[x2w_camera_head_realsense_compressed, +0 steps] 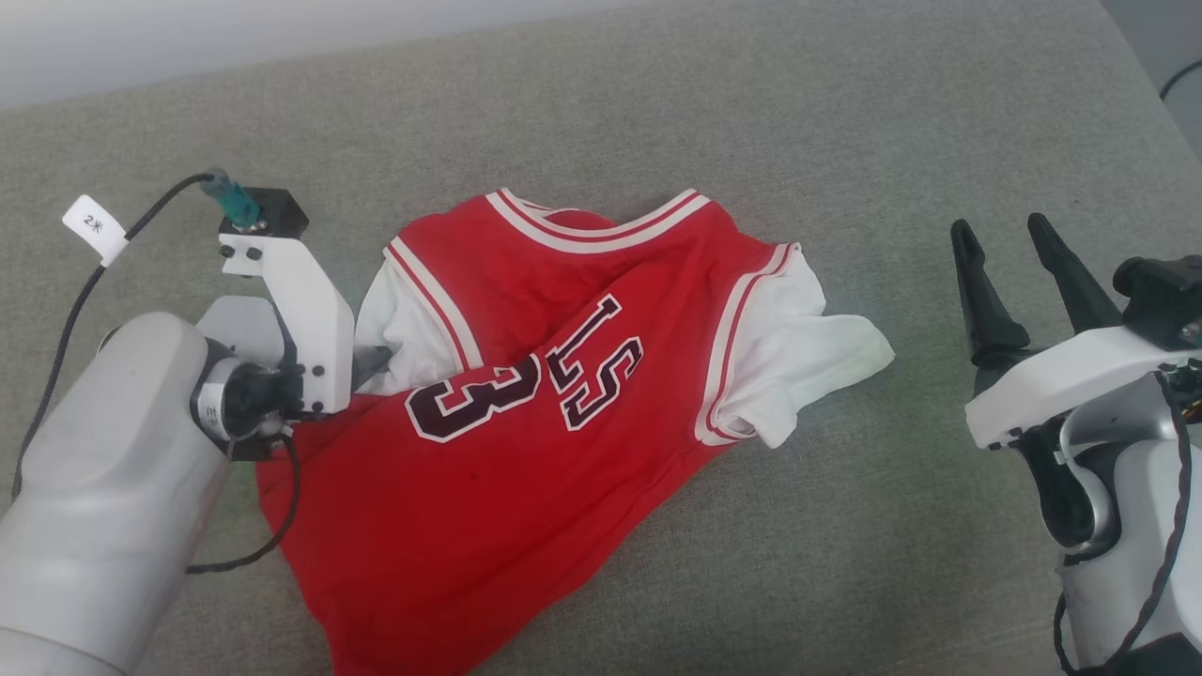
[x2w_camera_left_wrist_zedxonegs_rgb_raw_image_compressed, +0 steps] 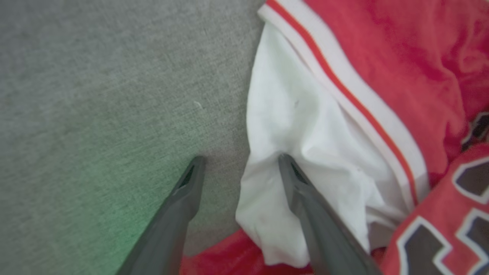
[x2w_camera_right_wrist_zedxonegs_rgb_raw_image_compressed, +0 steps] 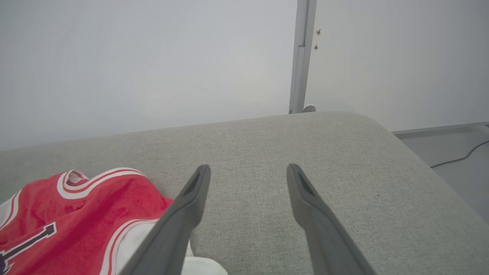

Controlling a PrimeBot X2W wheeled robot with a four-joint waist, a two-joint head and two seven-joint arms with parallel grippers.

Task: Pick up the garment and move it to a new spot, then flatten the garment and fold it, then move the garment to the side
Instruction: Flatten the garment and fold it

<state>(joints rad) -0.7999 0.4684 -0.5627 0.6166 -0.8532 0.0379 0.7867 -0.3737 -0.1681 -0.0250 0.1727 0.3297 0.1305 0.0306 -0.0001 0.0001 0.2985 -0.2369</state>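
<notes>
touching the garment [x2w_camera_left_wrist_zedxonegs_rgb_raw_image_compressed: 382, 57] sleeve, left claw [x2w_camera_left_wrist_zedxonegs_rgb_raw_image_compressed: 238, 160] spread wide.

A pale grey woven cushion [x2w_camera_head_realsense_compressed: 657, 94] spreads wide, its far corner rounded. Behind it stands a plain white wall [x2w_camera_right_wrist_zedxonegs_rgb_raw_image_compressed: 133, 57] with a slim grey upright post [x2w_camera_right_wrist_zedxonegs_rgb_raw_image_compressed: 301, 57] — and beyond the corner, grey floor [x2w_camera_right_wrist_zedxonegs_rgb_raw_image_compressed: 439, 145] crossed by a black cable [x2w_camera_right_wrist_zedxonegs_rgb_raw_image_compressed: 464, 157]. The light is soft and even.

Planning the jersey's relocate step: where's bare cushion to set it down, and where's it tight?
Free: grey cushion between the collar of the jersey and the far edge; the stretch between its white sleeve and the right fingers; the near-right corner below that sleeve. Crowded: left side, where the open left fingers straddle the other sleeve's edge.
</notes>
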